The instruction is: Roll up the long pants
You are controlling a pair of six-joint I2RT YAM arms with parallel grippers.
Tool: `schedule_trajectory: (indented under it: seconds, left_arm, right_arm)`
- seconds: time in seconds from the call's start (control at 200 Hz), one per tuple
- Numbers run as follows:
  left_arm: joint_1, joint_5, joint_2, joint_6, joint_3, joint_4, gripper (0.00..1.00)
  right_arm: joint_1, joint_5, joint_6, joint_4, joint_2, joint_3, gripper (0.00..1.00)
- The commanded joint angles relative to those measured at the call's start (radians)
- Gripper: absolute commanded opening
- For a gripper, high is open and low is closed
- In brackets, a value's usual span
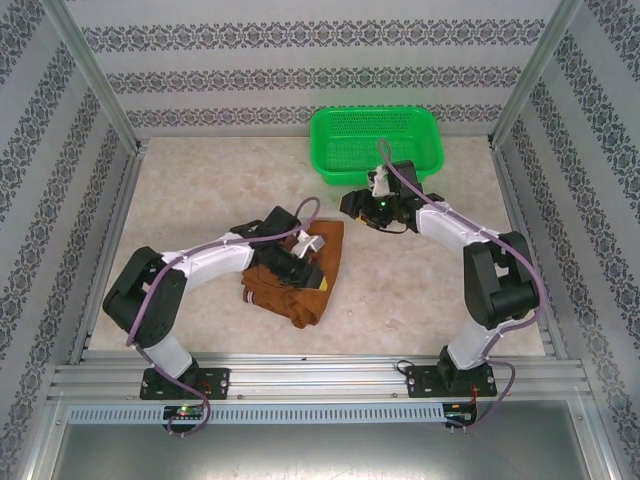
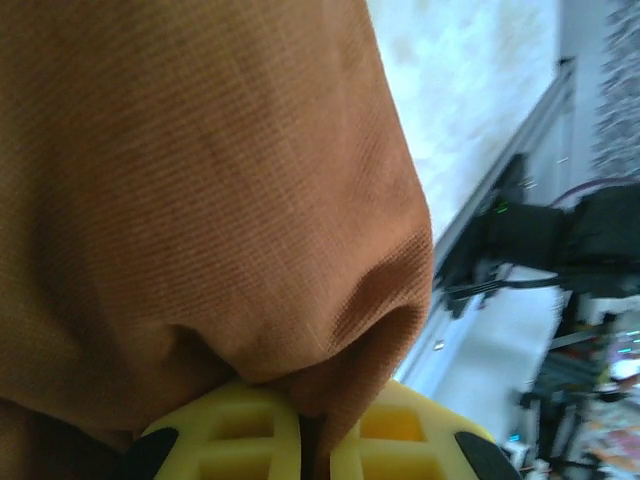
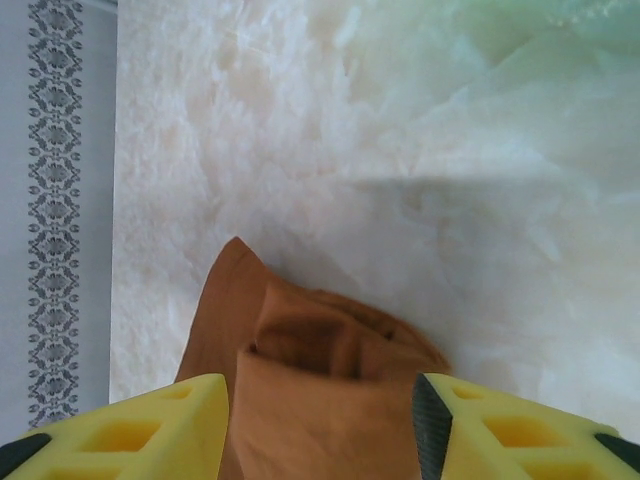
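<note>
Cloth gathered into a thick, folded bundle is how the top camera shows the long pants. They lie on the table directly beneath the left gripper, which is raised over the right part of them. The right gripper sits just beside the bundle's far right corner, and the green basket is close behind it. From this height I cannot tell how either pair of jaws stands.

On the left wrist camera, the left gripper has its yellow fingers drawn nearly together, with a pinch of rust-brown fabric caught between them. The rest of the long pants bulge out ahead of the tips in a rounded fold.

On the right wrist camera, the right gripper is spread wide, one yellow finger at each side. A folded end of the long pants lies in the space between them and reaches a little past the tips onto the pale table. I cannot tell whether the fingers touch the cloth.
</note>
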Motion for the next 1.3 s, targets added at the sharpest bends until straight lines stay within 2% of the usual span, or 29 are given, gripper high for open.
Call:
schedule_trajectory:
  seconds: [0.0, 0.105, 0.195, 0.41, 0.445, 0.57, 0.59, 0.625, 0.799, 0.969, 1.149, 1.204, 1.244, 1.259, 1.294]
  left_arm:
    - [0.021, 0.185, -0.059, -0.254, -0.104, 0.408, 0.0]
    - [0.032, 0.174, -0.085, -0.345, -0.186, 0.561, 0.0]
    - [0.033, 0.17, -0.09, -0.35, -0.209, 0.57, 0.0]
    - [0.077, 0.194, -0.081, -0.336, -0.274, 0.576, 0.0]
    - [0.086, 0.199, -0.081, -0.347, -0.291, 0.598, 0.0]
    - [0.117, 0.213, -0.072, -0.336, -0.324, 0.609, 0.0]
    - [0.123, 0.214, -0.073, -0.34, -0.332, 0.619, 0.0]
    - [0.137, 0.221, -0.07, -0.346, -0.346, 0.632, 0.0]
    - [0.212, 0.245, -0.025, -0.392, -0.434, 0.764, 0.0]
    - [0.246, 0.238, 0.036, -0.416, -0.464, 0.84, 0.0]
    - [0.256, 0.214, 0.109, -0.439, -0.515, 0.954, 0.0]
    - [0.259, 0.206, 0.129, -0.411, -0.521, 0.932, 0.0]
    - [0.262, 0.191, 0.137, -0.38, -0.524, 0.9, 0.0]
    - [0.262, 0.186, 0.141, -0.368, -0.524, 0.888, 0.0]
    - [0.265, 0.179, 0.148, -0.348, -0.524, 0.866, 0.0]
  right_arm:
    - [-0.002, -0.028, -0.076, -0.079, -0.051, -0.013, 0.54]
    - [0.007, -0.063, -0.1, -0.113, -0.049, -0.01, 0.54]
    - [0.032, -0.095, -0.127, -0.15, -0.031, 0.014, 0.55]
    - [0.116, -0.075, -0.215, -0.272, 0.043, 0.094, 0.56]
    - [0.129, -0.066, -0.229, -0.295, 0.053, 0.104, 0.68]
    - [0.168, -0.037, -0.273, -0.361, 0.085, 0.137, 0.72]
    - [0.174, -0.026, -0.276, -0.376, 0.092, 0.143, 0.84]
    - [0.185, -0.008, -0.281, -0.391, 0.1, 0.15, 0.86]
    - [0.223, 0.053, -0.3, -0.46, 0.153, 0.19, 0.9]
    - [0.219, 0.09, -0.265, -0.395, 0.094, 0.136, 0.89]
    - [0.186, 0.039, -0.223, -0.327, 0.06, 0.105, 0.88]
    - [0.184, 0.029, -0.212, -0.307, 0.057, 0.105, 0.86]
    - [0.185, 0.019, -0.2, -0.288, 0.057, 0.105, 0.75]
    - [0.185, 0.011, -0.194, -0.277, 0.059, 0.105, 0.66]
    - [0.186, -0.012, -0.182, -0.26, 0.067, 0.109, 0.33]
